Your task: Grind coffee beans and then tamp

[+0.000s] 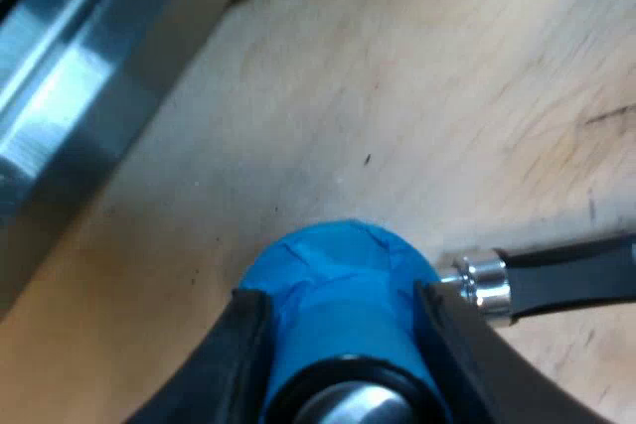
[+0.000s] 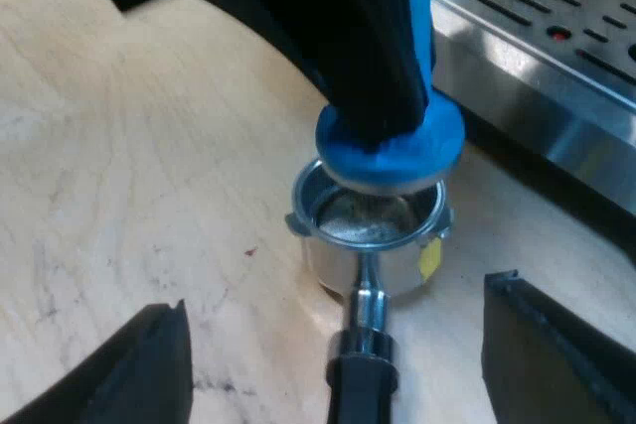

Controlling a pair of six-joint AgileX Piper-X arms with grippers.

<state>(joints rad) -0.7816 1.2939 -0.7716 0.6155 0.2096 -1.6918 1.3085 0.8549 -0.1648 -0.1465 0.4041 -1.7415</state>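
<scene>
My left gripper (image 1: 343, 320) is shut on the blue tamper (image 1: 333, 260), one black finger on each side of its body. Seen from the right wrist, the tamper's blue base (image 2: 393, 151) sits at the rim of the metal holder's basket (image 2: 368, 220), which stands on the wooden table, and the left arm's fingers (image 2: 373, 47) come down on it from above. Grounds in the basket are mostly visible. The holder's dark handle (image 2: 360, 374) runs out between the fingers of my right gripper (image 2: 348, 364), which is open and touches nothing. The handle's metal collar (image 1: 482, 285) lies beside the tamper.
The espresso machine's slotted metal drip tray (image 2: 537, 7) stands close beyond the holder. Its steel edge (image 1: 60, 96) also runs near the left gripper. A yellow tag (image 2: 429, 257) sticks to the basket's side. Light wooden tabletop (image 2: 119, 166) lies around the holder.
</scene>
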